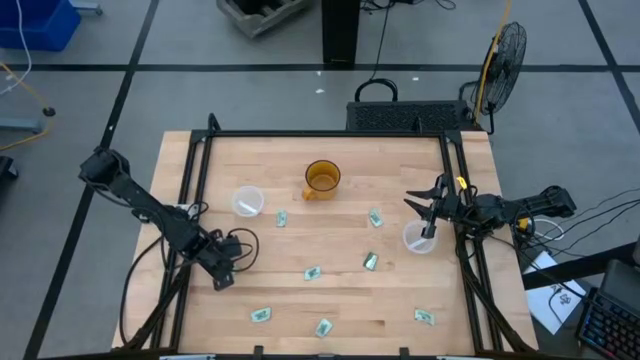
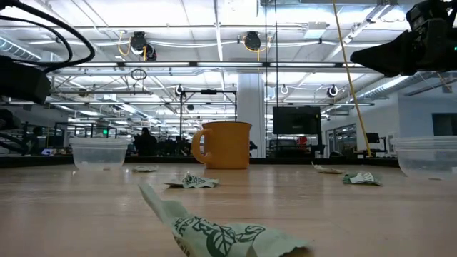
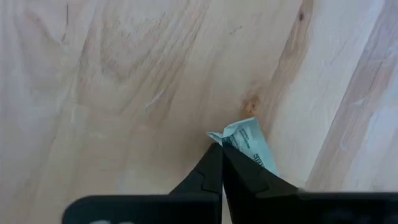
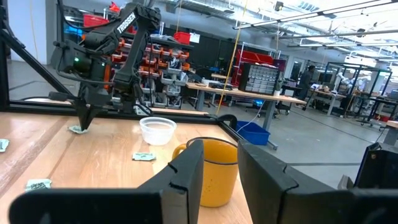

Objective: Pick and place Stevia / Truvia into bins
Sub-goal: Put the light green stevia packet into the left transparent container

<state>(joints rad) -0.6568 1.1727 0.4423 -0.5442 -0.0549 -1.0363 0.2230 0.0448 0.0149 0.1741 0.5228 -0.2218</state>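
Sachets (image 1: 313,272) of pale green and white, lying scattered over the wooden table (image 1: 340,300): two on the far half, one to each side of centre; two near the middle; three along the lower edge in the high view.

Left gripper (image 3: 221,146) low over the table's left side, just inside the black frame rail and well apart from both cups. Fingers pressed together, pinching the corner of one crumpled sachet (image 3: 249,142). Cannot tell whether that sachet rests on the wood or sits just clear of it.

Right gripper (image 4: 217,158) raised above the table's right side, just beside and partly over the right cup (image 1: 420,238), facing across the table toward the mug (image 1: 322,179). Fingers spread, with nothing between them.

Left cup (image 1: 248,201) upright on the far left part of the table, near the mug, with something whitish inside; cannot tell what. Right cup upright near the right rail. Amber-orange mug upright between the two cups, on the far half, handle toward the left cup. Nearest loose sachet to the left cup just beside it, toward the middle of the table.
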